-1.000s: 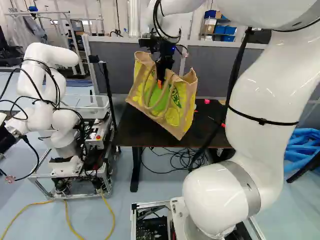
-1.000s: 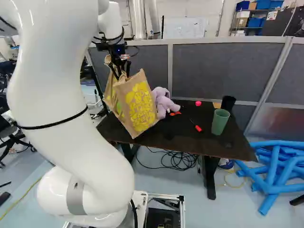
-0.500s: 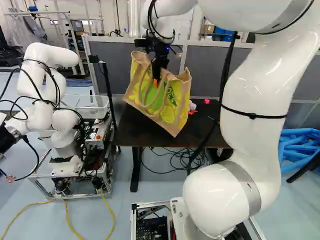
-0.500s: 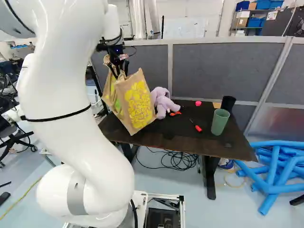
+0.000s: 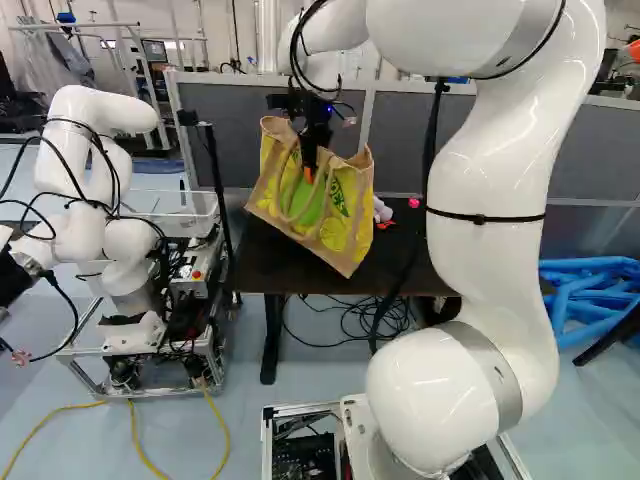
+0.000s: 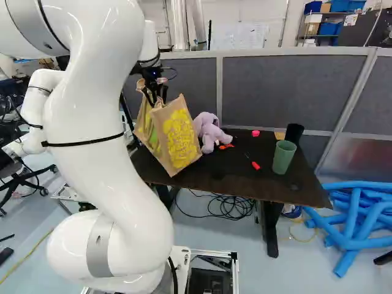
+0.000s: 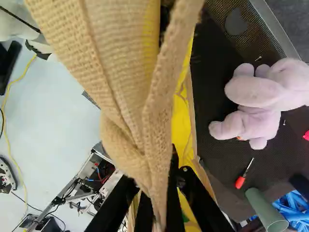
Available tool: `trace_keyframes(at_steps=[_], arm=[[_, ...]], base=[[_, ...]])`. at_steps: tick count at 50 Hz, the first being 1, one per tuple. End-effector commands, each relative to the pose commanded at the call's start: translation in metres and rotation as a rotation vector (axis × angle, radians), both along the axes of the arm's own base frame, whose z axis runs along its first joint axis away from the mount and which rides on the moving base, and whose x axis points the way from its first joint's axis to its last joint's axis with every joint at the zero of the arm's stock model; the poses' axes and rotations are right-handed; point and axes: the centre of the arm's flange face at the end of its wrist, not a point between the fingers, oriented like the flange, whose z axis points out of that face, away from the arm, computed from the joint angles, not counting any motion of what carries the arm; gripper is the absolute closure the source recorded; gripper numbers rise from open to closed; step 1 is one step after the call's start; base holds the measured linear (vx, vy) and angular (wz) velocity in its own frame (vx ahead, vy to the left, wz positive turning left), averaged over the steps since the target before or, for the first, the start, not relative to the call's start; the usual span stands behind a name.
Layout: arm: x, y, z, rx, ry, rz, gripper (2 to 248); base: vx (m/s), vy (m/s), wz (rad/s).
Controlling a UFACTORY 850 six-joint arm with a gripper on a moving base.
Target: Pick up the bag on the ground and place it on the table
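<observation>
The tan and yellow bag (image 5: 345, 215) hangs tilted over the left part of the dark table (image 5: 400, 270), one lower corner pointing down. My gripper (image 5: 310, 165) is above it, fingers down at its top between the handles. In the right base view the bag (image 6: 177, 138) covers part of the table's left end; whether its lower corner touches the top I cannot tell. The wrist view shows tan cloth (image 7: 128, 72) bunched between the two fingers of my gripper (image 7: 157, 208), which is shut on it.
Beside the bag on the table lies a lilac plush toy (image 6: 209, 131), with a red screwdriver (image 6: 255, 165), a pink object (image 6: 255, 133) and a green cup (image 6: 283, 157) farther right. A grey partition (image 6: 275, 92) stands behind. Another robot (image 5: 100, 200) is at the left; blue tubes (image 6: 352, 214) lie at the right.
My arm has swung left in the left base view, carrying the bag a little left and slightly lower. The grip on it looks the same. The base has stayed put.
</observation>
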Motion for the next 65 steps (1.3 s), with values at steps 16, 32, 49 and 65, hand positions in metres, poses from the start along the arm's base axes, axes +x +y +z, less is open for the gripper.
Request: trace_keyframes(at_steps=[16,32,49,65], arm=[[0.01,-0.002,-0.025,-0.008,0.043,-0.006,229],[0.025,0.0,-0.051,-0.01,0.054,-0.009,229],[0.04,0.002,-0.078,-0.011,0.05,-0.012,229],[0.043,0.002,-0.083,-0.011,0.049,-0.012,229]], base=[[0.0,0.0,0.0],[0.0,0.0,0.0],[0.0,0.0,0.0],[0.0,0.0,0.0]])
